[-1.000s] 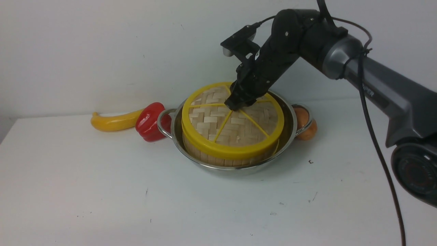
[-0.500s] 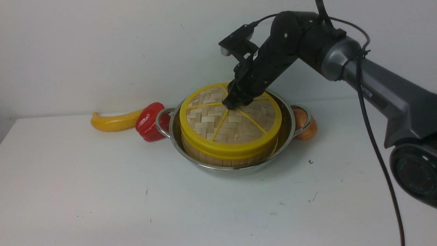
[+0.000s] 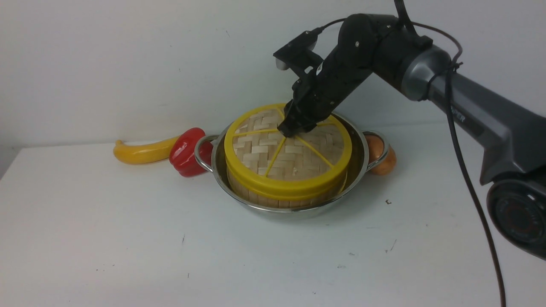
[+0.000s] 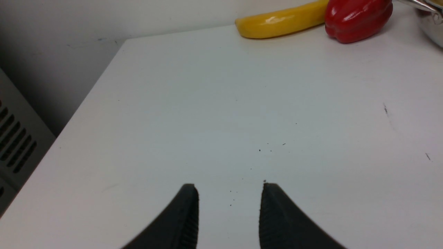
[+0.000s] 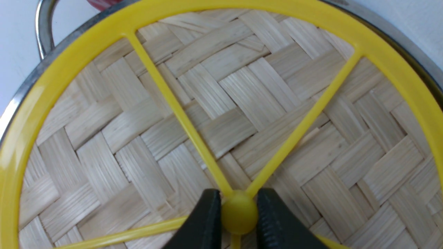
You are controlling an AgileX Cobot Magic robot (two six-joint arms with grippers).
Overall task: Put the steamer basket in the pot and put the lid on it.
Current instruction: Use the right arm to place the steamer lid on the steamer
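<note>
The right gripper (image 3: 286,133) is clamped on the central yellow hub of the flat woven-bamboo lid (image 3: 294,151), black fingers (image 5: 277,224) pressed to either side of the knob, and the lid sits on the round slatted bamboo steamer basket (image 3: 279,199), which stands inside the wide shiny steel pot (image 3: 362,164) on the white table (image 3: 128,247); over at the left gripper (image 4: 229,211), the jaws are apart above bare tabletop, nothing held
</note>
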